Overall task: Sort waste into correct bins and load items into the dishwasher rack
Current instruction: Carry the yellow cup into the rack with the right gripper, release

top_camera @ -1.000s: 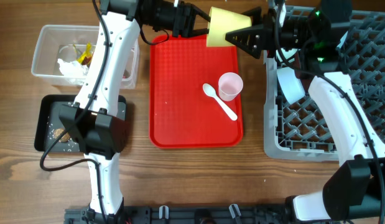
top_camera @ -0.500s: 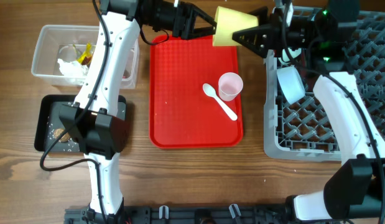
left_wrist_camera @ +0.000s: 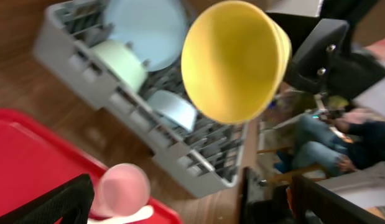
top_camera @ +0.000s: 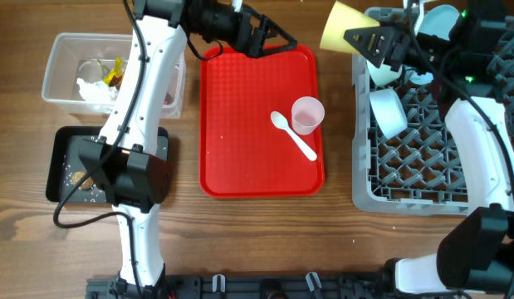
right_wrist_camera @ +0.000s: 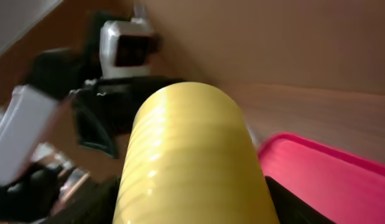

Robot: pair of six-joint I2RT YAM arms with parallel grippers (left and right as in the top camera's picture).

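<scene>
The right tool (top_camera: 362, 38) is clamping the yellow cup (top_camera: 340, 25) on its side, holding it above the far left corner of the dishwasher rack (top_camera: 361, 170) — likely so it can be tipped mouth-down onto the pegs. The left tool (top_camera: 273, 40) is hovering left of the rack, jaws wide apart and empty — leaving the cup to its partner.
</scene>
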